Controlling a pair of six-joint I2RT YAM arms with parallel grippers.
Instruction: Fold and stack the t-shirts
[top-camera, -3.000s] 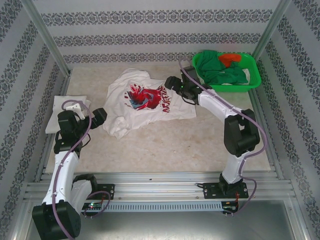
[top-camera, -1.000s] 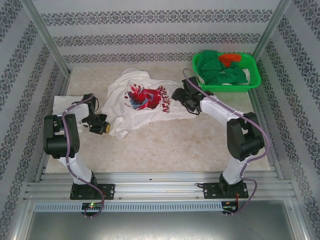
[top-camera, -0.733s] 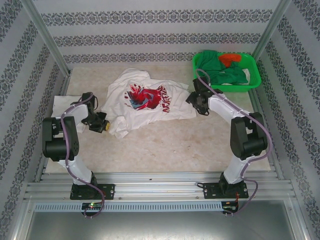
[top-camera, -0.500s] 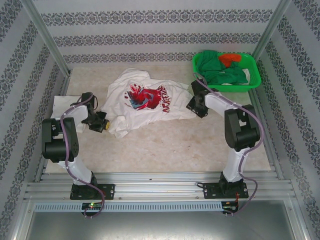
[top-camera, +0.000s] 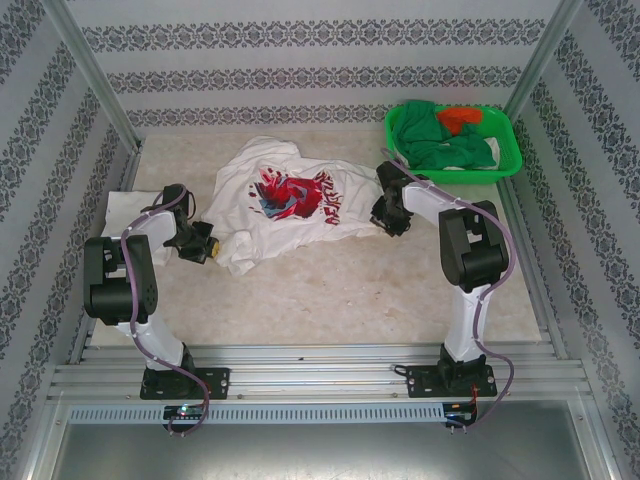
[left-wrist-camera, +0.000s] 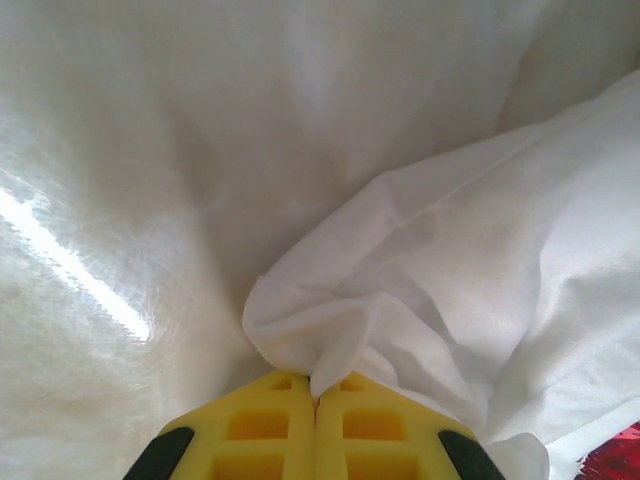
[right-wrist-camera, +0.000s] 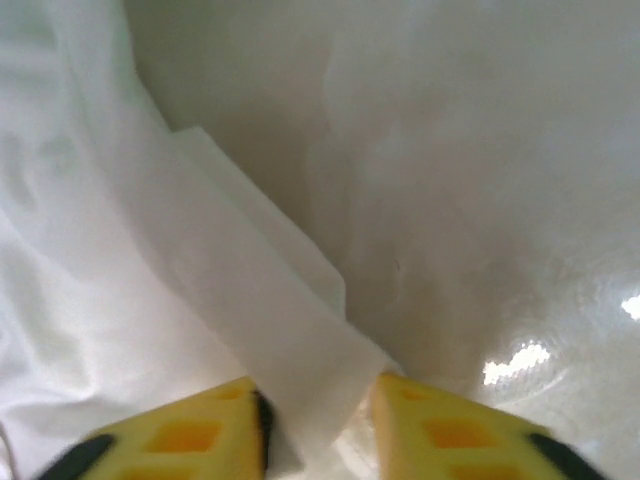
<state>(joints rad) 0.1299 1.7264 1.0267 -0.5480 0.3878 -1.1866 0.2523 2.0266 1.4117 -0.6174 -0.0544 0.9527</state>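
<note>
A white t-shirt (top-camera: 290, 195) with a red-and-black splash graphic lies crumpled, chest up, in the middle of the table. My left gripper (top-camera: 207, 244) is at its bunched left edge. In the left wrist view the yellow fingers (left-wrist-camera: 260, 425) are shut on a pinched fold of white cloth (left-wrist-camera: 330, 340). My right gripper (top-camera: 388, 216) is at the shirt's right edge. In the right wrist view it (right-wrist-camera: 320, 405) stands open, and a flat strip of the hem (right-wrist-camera: 300, 350) runs between its fingers. Another white t-shirt (top-camera: 122, 207) lies folded at the far left.
A green plastic basket (top-camera: 505, 165) at the back right holds green and orange clothes (top-camera: 445, 140). Patterned walls and metal posts close in the table. Bare beige tabletop (top-camera: 330, 290) lies in front of the shirt.
My left arm has swung down from a raised pose to the shirt's left edge and shut on it. My right gripper has slid right from beside the lettering to the shirt's right hem.
</note>
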